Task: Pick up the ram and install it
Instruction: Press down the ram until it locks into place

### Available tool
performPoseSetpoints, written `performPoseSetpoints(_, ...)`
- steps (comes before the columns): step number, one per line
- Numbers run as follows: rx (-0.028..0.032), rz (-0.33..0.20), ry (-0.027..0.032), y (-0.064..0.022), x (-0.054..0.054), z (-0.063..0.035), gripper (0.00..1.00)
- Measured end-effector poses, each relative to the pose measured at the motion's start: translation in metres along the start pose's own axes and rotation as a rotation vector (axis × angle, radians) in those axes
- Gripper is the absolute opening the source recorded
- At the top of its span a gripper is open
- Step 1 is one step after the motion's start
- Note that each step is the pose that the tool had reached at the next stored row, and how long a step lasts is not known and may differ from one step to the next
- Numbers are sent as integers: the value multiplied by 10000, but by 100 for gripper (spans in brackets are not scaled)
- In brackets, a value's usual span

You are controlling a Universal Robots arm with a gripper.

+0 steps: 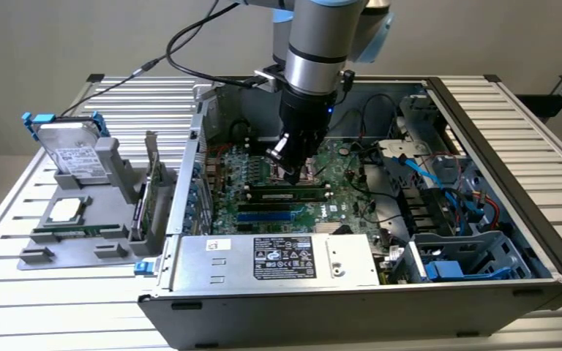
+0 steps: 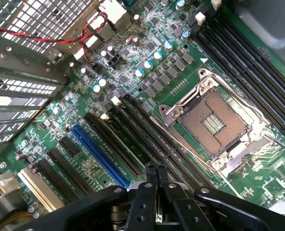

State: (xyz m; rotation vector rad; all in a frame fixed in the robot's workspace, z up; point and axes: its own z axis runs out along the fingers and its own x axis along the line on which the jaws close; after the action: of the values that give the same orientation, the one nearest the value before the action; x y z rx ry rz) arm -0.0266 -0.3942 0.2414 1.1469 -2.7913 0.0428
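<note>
Exterior view: an open computer case [image 1: 515, 168] is seen lying on a slatted metal table [image 1: 27, 307], with the green motherboard [image 1: 359, 183] exposed inside. A grey robot arm is reached down into the case, and its black gripper [image 1: 289, 170] is held low over the middle of the board. The ram [image 1: 283, 194], a long narrow green stick, is seen lying across the board in the bank of slots, just below the gripper tips and apart from them. A metal power supply box [image 1: 271, 257] with a label is set at the near edge of the case. On the exterior view's left, a grey holder [image 1: 76, 212] with a hard drive [image 1: 71, 150] is stood on the table.

In the wrist view, the gripper [image 2: 156, 169] fingers are seen pressed together with nothing between them, above the long black slots [image 2: 147, 144] beside the empty silver processor socket [image 2: 214, 122]. A blue slot [image 2: 99, 154] is found nearby.
</note>
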Motion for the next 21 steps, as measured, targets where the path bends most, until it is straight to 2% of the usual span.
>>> performPoseSetpoints(3, 10, 294, 31, 0, 1, -1, 10)
performPoseSetpoints(5, 9, 503, 22, 0, 0, -1, 10)
performPoseSetpoints(15, 20, 1660, -116, 0, -2, 14, 10)
performPoseSetpoints(21, -35, 2391, -165, 0, -2, 15, 10)
